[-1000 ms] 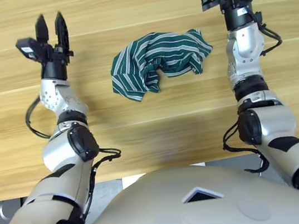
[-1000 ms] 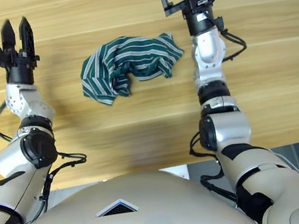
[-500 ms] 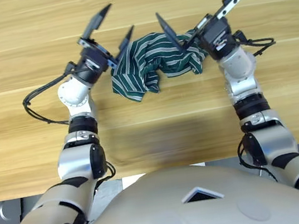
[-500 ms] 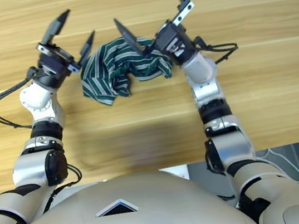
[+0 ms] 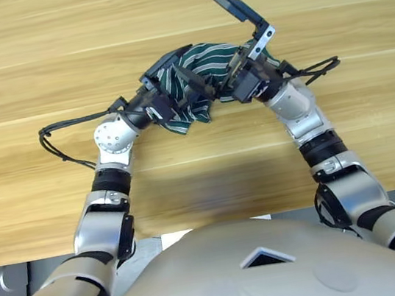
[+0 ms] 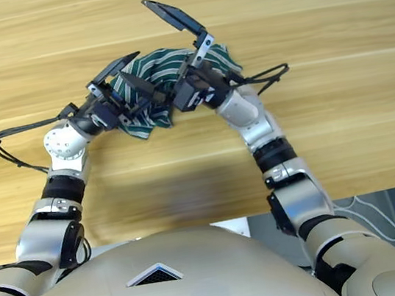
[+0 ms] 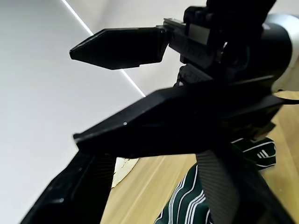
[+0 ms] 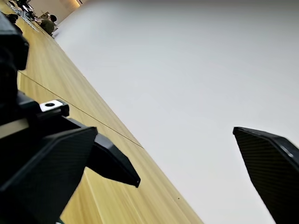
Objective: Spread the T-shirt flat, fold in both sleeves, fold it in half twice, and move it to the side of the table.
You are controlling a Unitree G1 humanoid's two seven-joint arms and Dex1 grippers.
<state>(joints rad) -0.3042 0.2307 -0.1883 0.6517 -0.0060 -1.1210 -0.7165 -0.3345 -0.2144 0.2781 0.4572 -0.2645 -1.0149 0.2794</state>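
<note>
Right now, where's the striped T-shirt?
The T-shirt lies crumpled on the table, central in the eye views, between the open left gripper and right gripper.

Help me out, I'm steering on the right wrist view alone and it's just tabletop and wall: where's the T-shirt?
Observer: The T-shirt lies in a crumpled heap on the table, straight ahead of the robot.
Operator: How does my right gripper sit against it?
Observer: The right gripper is open wide, one finger raised high above the heap and the other also in the air above it.
Operator: And the left one?
Observer: The left gripper is open too, at the heap's left edge, with its fingers hovering well above the cloth. Nothing is spread flat yet.
</note>
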